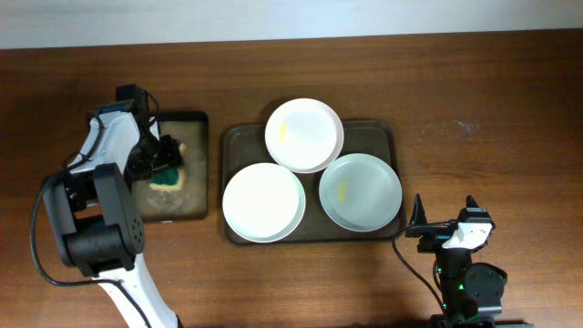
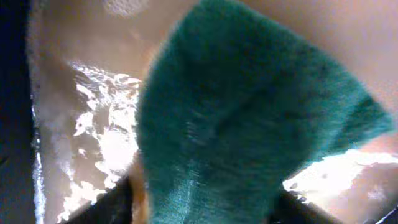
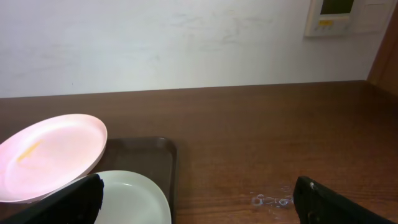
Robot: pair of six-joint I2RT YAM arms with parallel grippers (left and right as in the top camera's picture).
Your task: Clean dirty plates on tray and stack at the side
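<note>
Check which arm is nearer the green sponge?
Left. The left arm has its jaws down at the sponge on the black tray; the right arm sits on the far side of the brown tray.

A green sponge (image 1: 168, 172) lies in a small black tray (image 1: 194, 128) on the table (image 1: 492, 100).

Overhead was evenly lit and sharp, shadows faint; plates (image 1: 304, 135) looked bright white, almost washed out; my left wrist view was badly blurred, green sponge (image 2: 249, 118) too close to focus, white glare patches around it; right wrist view was clear, my fingers (image 3: 68, 202) dark, soft-edged.
</note>
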